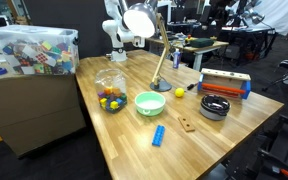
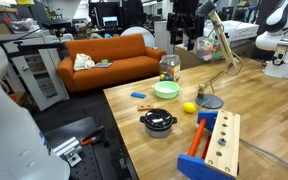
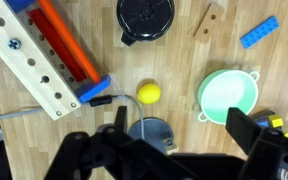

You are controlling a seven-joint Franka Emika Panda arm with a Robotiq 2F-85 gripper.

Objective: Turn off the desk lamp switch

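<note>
The desk lamp has a round silver dome head point(image 1: 139, 19), a thin slanted light wooden arm and a small round base point(image 1: 159, 87) on the wooden table. In an exterior view its base point(image 2: 209, 101) stands beside a yellow lemon point(image 2: 189, 107). My gripper point(image 1: 131, 40) hangs high above the table, behind the lamp head; it is dark in an exterior view point(image 2: 184, 33). In the wrist view my gripper point(image 3: 179, 135) is wide open and empty, looking straight down on the grey lamp base point(image 3: 147, 132). A black switch is visible on the lamp's cord.
On the table are a green bowl point(image 3: 230, 97), a yellow lemon point(image 3: 149, 93), a black pot point(image 3: 145, 18), a wooden block with orange and blue parts point(image 3: 39, 55), a blue brick point(image 3: 259, 32) and a clear jar point(image 1: 111, 92). An orange sofa point(image 2: 109, 55) stands beyond.
</note>
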